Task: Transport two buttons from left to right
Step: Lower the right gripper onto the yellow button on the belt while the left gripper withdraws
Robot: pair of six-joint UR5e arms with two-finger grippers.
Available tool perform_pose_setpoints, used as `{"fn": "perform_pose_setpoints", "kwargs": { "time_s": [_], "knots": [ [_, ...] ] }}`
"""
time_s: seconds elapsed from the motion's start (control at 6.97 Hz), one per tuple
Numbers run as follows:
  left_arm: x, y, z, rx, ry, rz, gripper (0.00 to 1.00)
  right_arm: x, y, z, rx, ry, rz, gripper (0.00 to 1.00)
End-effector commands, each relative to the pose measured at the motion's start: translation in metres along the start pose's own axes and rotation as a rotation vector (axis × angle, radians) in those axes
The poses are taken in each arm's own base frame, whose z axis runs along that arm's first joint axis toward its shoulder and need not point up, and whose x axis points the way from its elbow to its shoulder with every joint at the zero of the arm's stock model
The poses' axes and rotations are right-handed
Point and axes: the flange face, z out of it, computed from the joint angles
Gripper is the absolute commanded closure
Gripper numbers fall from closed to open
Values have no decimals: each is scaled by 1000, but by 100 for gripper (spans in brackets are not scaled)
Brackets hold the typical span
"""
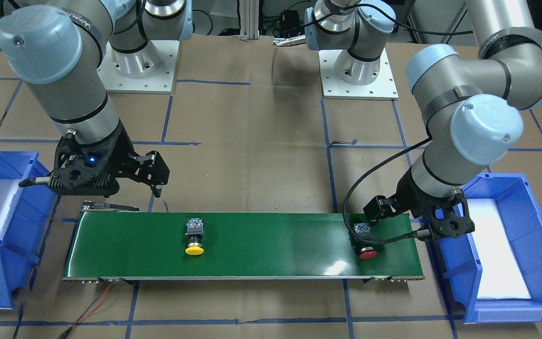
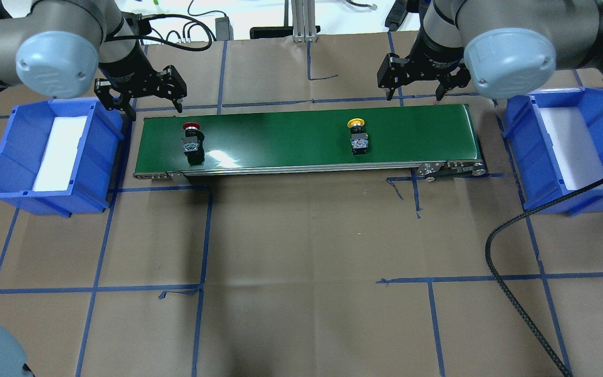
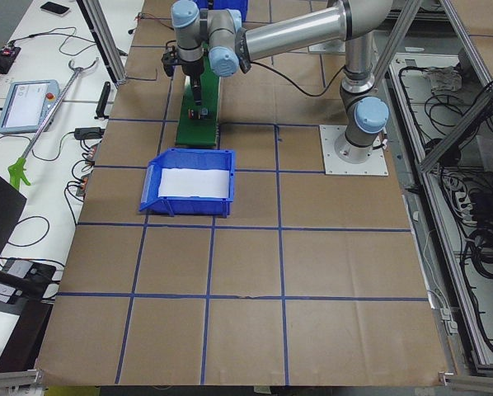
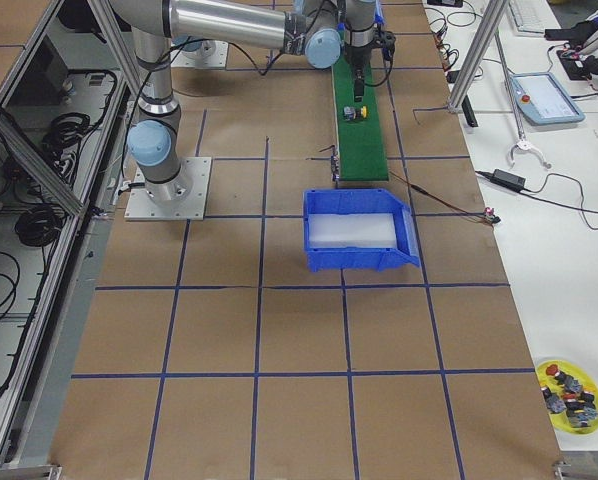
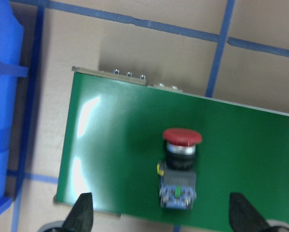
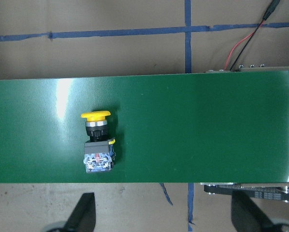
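A red-capped button lies on its side at the left end of the green conveyor belt. It also shows in the left wrist view. A yellow-capped button lies on its side on the belt right of the middle, and shows in the right wrist view. My left gripper is open and empty, above the belt's left end, over the red button. My right gripper is open and empty, above the belt, between the yellow button and the belt's right end.
A blue bin with a white liner stands left of the belt, and another blue bin stands right of it. A black braided cable hangs across the right front. Blue tape lines cross the brown table cover.
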Motion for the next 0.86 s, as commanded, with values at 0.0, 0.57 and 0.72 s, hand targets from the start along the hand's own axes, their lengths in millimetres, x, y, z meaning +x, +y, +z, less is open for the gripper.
{"fn": "perform_pose_setpoints", "kwargs": {
  "time_s": [0.0,0.57,0.72],
  "knots": [
    [14,56,-59,-36,-5,132,0,-2,-19,35,43,0,-7,0],
    [4,106,-71,-25,-7,167,0,-3,-14,85,70,-26,-14,0],
    [4,106,-71,-23,-7,167,0,-1,-6,96,43,-24,-10,0]
  ]
}}
